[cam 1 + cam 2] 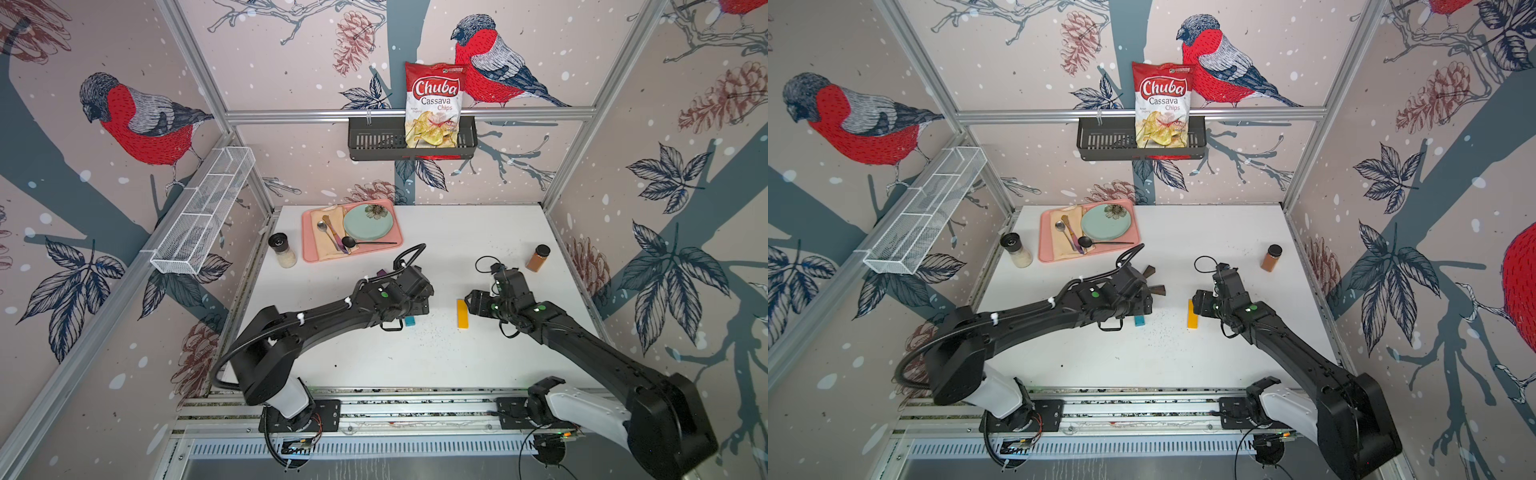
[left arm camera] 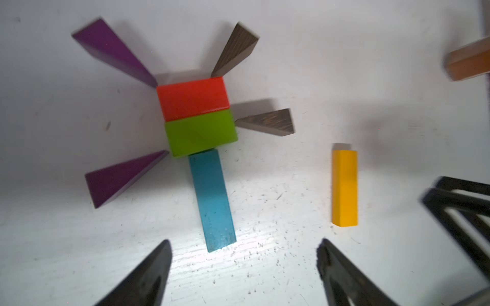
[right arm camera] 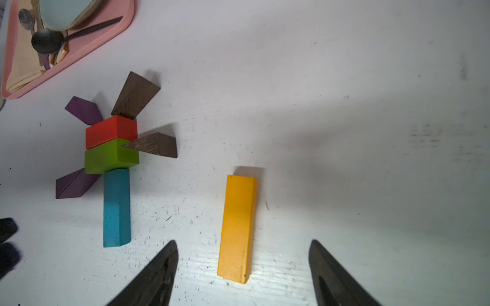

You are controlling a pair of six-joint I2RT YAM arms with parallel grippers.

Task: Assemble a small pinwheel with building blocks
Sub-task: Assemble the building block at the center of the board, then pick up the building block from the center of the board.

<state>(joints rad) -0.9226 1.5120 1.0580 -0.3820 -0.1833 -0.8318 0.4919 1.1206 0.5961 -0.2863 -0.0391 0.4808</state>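
Nearest the lens, the right arm (image 1: 665, 415) rises from 5 o'clock and reaches over the white table (image 1: 374, 365) to the yellow bar (image 1: 462, 313), which lies alone just right of centre. The left arm (image 1: 316, 316) comes in from 7 o'clock, and its wrist hides most of the pinwheel (image 1: 1149, 272). Only a purple wedge (image 1: 381, 273), the blue bar (image 1: 410, 321) tip and the brown wedges (image 1: 1158, 289) peep out. A pink tray (image 1: 309, 232) at 11 o'clock and a spice jar (image 1: 538, 257) at 2 o'clock sit well apart. From the left wrist, the left gripper (image 2: 244, 246) stands wide and empty over bare table off the blue bar's free end. Reading the figure as a dial, the red block (image 2: 193, 98) and green block (image 2: 201, 132) form the hub, with the blue bar butted on at 6. The purple blades sit at 10 and 8, the brown at 1 and 3. From the right wrist, the right gripper (image 3: 243, 246) is spread astride the yellow bar's near end, with neither finger touching it. The step in hand looks like lengthening the stick. It would go best to pinch the yellow bar across its narrow sides nearer its middle and lift it clear. The bar can then be carried toward 9 o'clock, keeping its present heading, which already runs parallel to the blue one. It should be lowered end to end at 6 without nudging the blue bar, once the left arm has cleared.
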